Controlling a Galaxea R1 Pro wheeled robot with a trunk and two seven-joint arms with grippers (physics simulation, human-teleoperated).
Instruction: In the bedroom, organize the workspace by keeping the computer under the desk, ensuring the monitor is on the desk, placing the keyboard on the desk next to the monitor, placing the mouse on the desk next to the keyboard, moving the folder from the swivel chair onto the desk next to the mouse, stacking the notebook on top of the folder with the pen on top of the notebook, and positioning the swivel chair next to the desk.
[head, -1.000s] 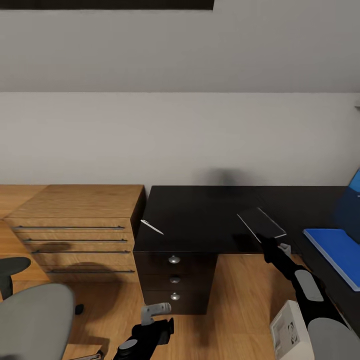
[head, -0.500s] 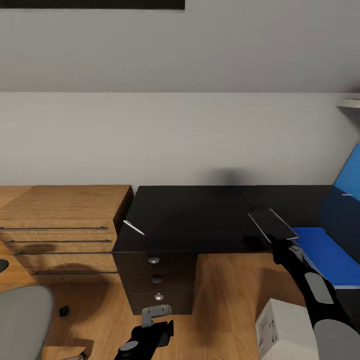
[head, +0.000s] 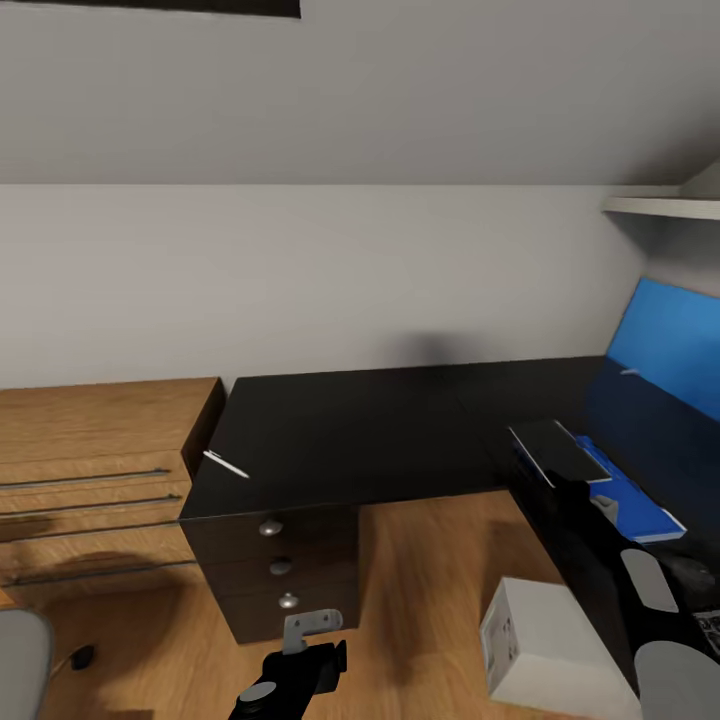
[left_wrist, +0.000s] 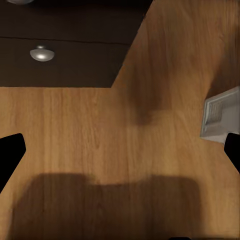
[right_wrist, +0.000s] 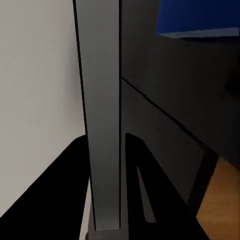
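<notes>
Bedroom: pale walls, wood floor; the black desk (head: 380, 430) runs into its corner, where the folder (head: 630, 495) lies.
Right gripper (head: 570, 482): jaws clamped on the edge of the notebook (head: 557, 450), which it holds flat just ahead of the jaws, above the folder's far end.
Left gripper (head: 312, 622): low over the floor, jaws apart, nothing between them.
Pen (head: 226, 466): on the desk's left end, well apart from both grippers.
Computer (head: 545, 640): on the floor beneath the right arm.
Doing it well: square the notebook over the folder, lower it level, and let go only once it rests.
</notes>
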